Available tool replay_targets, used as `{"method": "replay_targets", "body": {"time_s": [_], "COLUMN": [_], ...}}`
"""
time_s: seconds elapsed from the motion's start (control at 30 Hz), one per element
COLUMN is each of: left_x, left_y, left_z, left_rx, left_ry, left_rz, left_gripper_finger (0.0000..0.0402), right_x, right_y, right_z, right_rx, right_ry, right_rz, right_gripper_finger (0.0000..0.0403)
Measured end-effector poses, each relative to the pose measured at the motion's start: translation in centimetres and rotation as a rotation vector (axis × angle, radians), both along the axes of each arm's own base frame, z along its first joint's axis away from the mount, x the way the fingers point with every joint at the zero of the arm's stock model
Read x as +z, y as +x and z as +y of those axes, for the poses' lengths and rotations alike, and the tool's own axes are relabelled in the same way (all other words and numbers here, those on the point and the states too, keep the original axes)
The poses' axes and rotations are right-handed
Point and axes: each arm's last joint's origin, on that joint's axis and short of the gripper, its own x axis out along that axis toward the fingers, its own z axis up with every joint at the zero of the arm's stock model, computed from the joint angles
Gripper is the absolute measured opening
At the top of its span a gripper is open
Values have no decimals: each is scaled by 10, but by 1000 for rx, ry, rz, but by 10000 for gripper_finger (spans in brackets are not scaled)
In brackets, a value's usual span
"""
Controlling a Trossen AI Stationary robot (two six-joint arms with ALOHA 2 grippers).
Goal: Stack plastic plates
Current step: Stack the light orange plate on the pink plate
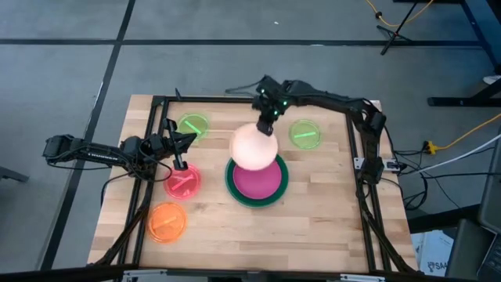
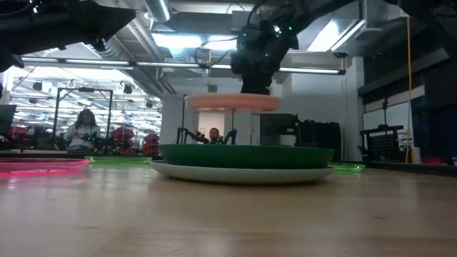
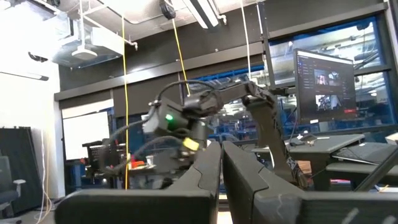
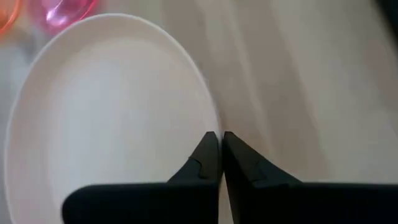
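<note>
Pinched by its rim in the right gripper, the round peach plastic plate (probably light, stiff, slippery) hangs above the magenta plate.

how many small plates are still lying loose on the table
4: one lime green plate at the far left, another lime green plate at the far right, the pink-red plate left of the central stack, and the orange plate nearest the front edge. None seems hidden.

The right hand has its fingers closed on the rim of the peach plate. Beyond lie the tabletop and a pink plate.
</note>
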Motion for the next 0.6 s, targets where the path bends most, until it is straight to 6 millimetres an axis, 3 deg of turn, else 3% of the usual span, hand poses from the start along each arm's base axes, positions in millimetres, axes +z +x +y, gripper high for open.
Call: {"method": "replay_targets", "body": {"time_s": [0.4, 0.6], "left_x": [0, 0], "left_y": [0, 0], "left_z": [0, 0], "left_rx": [-2, -2], "left_ry": [-3, -1], "left_rz": [-1, -1], "left_gripper_finger": [9, 9], "right_x": [-53, -72], "right_y": [8, 8], "right_z": [59, 75], "right_rx": [158, 169], "right_ry": [31, -33], "right_rz": [89, 123], "right_gripper_finger": [2, 2]}}
